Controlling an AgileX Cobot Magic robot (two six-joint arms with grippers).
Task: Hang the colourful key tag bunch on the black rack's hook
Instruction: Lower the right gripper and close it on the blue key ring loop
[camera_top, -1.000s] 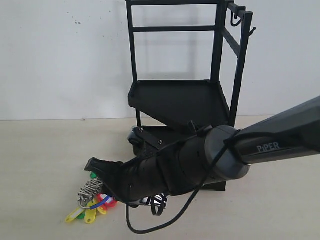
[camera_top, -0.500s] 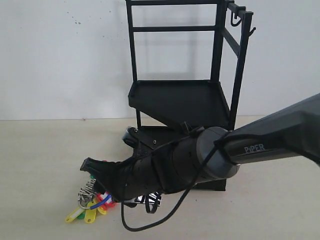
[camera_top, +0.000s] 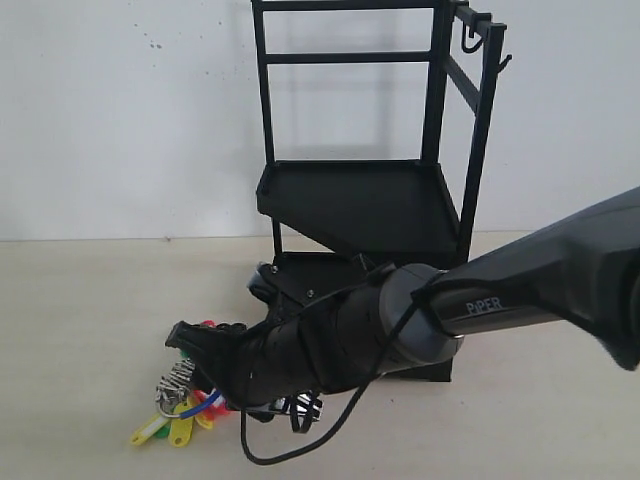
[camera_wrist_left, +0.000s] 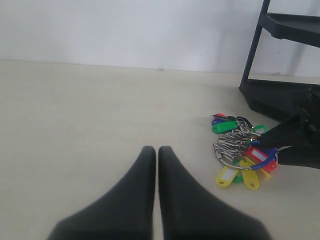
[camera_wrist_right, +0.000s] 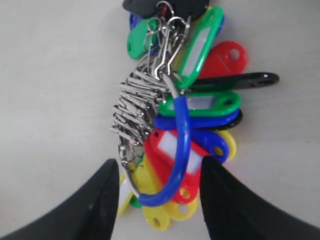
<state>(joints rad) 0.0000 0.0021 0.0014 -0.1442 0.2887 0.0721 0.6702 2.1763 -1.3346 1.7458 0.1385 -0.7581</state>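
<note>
The colourful key tag bunch (camera_top: 183, 408) lies flat on the table, left of the black rack (camera_top: 440, 120). In the right wrist view the bunch (camera_wrist_right: 200, 107) spreads out with its blue-sleeved loop (camera_wrist_right: 182, 145) pointing between my fingers. My right gripper (camera_wrist_right: 160, 172) is open and straddles the loop's lower end and the yellow and red tags, low over the table. In the exterior view that gripper (camera_top: 195, 350) hangs just over the bunch. The hook (camera_top: 505, 62) sticks out at the rack's top right post. My left gripper (camera_wrist_left: 157, 150) is shut and empty, well apart from the bunch (camera_wrist_left: 240, 155).
A curled J-shaped black hook (camera_top: 468, 42) hangs from the rack's top bar near the small prong. The rack's lower tray (camera_top: 330, 275) sits right behind my right arm. A white wall stands behind the rack. A loose cable (camera_top: 300, 450) loops under the right arm.
My right arm has sunk lower and stretched a little further left over the bunch. The bunch has not moved.
</note>
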